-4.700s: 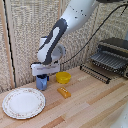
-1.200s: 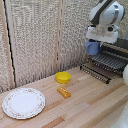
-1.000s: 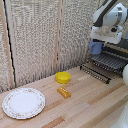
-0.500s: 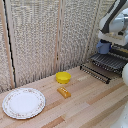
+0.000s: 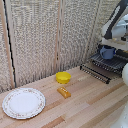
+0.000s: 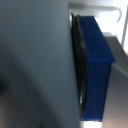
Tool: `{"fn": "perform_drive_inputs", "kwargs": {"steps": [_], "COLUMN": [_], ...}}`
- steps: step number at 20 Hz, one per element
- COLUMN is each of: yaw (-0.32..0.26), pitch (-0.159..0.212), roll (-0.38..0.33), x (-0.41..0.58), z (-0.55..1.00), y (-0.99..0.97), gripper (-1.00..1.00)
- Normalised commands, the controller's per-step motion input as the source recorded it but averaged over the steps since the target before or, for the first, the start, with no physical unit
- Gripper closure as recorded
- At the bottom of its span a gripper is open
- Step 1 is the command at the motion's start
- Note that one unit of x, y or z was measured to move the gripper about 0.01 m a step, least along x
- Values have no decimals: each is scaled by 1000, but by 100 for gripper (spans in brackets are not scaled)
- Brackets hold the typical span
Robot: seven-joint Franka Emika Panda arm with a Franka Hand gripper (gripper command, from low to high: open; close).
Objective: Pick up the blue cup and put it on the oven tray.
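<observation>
The blue cup (image 5: 106, 52) hangs at the exterior view's right, just over the oven tray (image 5: 111, 63), a dark wire rack sticking out of the toaster oven. My gripper (image 5: 107, 48) comes down on the cup from above and is shut on it. Whether the cup's base touches the bars I cannot tell. The wrist view is filled by the cup's blurred grey-blue wall (image 6: 97, 60) pressed against a dark blue finger (image 6: 35, 60).
A yellow bowl (image 5: 63, 77) stands on the wooden table, with a small orange block (image 5: 64, 92) in front of it. A round patterned white plate (image 5: 23, 103) lies at the exterior view's left. A reed screen closes the back.
My gripper has carried the blue cup from beside the yellow bowl up and over to the exterior view's right. In the last second it sank lower over the oven tray.
</observation>
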Motion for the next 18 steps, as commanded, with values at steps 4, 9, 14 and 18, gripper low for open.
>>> {"fn": "perform_drive_inputs", "kwargs": {"steps": [4,9,14,18], "yaw": [-4,-11,-13,-20], "pitch": [111,51,13,24], "roll": [-2,1,2,-2], "x": [13,35,26,26], "z": [-114,290,717,855], "y": [-69,-170,-234,-156], "gripper": [100,-100,-100,-100]}}
